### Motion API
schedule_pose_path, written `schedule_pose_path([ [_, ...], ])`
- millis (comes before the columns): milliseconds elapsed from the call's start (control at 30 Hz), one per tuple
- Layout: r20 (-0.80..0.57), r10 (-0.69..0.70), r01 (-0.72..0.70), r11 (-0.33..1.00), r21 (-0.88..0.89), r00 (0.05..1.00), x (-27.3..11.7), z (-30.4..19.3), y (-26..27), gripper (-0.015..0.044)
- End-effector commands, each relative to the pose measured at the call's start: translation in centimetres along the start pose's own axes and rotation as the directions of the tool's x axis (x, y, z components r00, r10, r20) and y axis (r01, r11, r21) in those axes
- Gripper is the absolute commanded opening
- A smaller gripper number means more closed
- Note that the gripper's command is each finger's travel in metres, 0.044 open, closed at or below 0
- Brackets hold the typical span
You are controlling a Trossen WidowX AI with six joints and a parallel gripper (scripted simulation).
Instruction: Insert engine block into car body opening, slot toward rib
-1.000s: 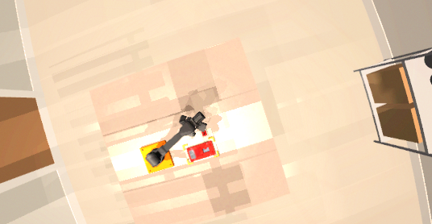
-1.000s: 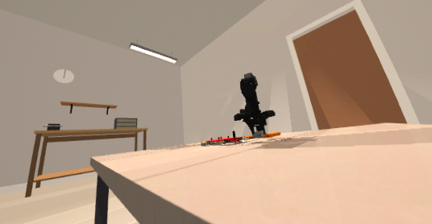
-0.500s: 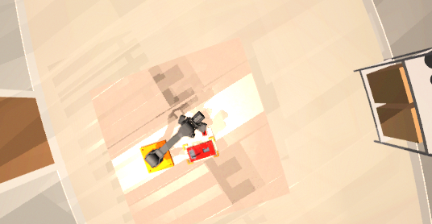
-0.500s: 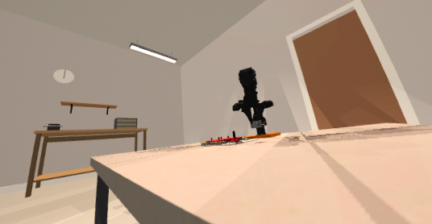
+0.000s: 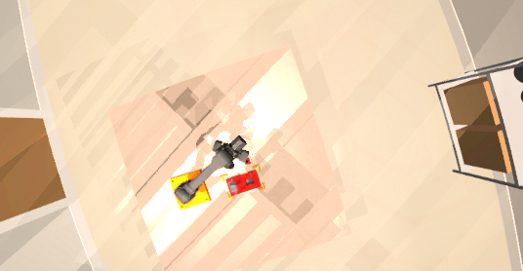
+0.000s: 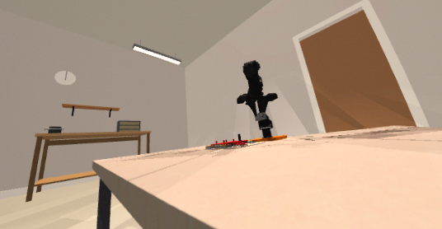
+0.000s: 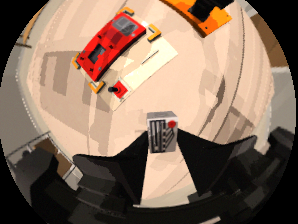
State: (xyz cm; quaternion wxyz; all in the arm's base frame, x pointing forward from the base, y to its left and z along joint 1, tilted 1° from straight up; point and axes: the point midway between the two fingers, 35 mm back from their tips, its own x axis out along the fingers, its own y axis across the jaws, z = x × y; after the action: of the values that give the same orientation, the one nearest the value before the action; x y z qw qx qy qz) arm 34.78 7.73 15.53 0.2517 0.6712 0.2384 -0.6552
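My gripper [image 6: 260,113] [image 7: 161,132] is shut on the engine block, a small grey block [image 6: 261,117] [image 7: 162,133] with dark slots and a red dot on the face seen in the wrist view. The block is held above the table. The red car body [image 5: 244,182] [image 6: 229,143] [image 7: 113,43] lies flat on the table, away from the gripper. It has a dark rectangular opening [image 7: 96,53] at one end and a grey window at the other. I cannot make out the rib. In the top view the arm hides the block.
Orange corner brackets [image 7: 154,33] stand around the car body. A small red square [image 5: 248,161] [image 7: 121,90] with a black upright peg [image 6: 239,137] [image 7: 113,89] is beside it, on a pale strip [image 7: 148,64]. The arm's orange base plate [image 5: 203,197] [image 7: 217,24] is near the car.
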Motion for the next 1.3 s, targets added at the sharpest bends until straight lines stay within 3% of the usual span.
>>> schedule_pose_path([
  [0,-0.005,0.003,-0.003,1.000,0.004,1.000,-1.2,0.1,-0.1,0.0000],
  [600,-0.003,0.006,-0.006,0.917,-0.398,1.000,0.3,2.4,3.7,0.0000],
  [1267,0.000,0.010,-0.006,0.588,-0.809,1.000,2.1,6.2,8.0,0.0000],
])
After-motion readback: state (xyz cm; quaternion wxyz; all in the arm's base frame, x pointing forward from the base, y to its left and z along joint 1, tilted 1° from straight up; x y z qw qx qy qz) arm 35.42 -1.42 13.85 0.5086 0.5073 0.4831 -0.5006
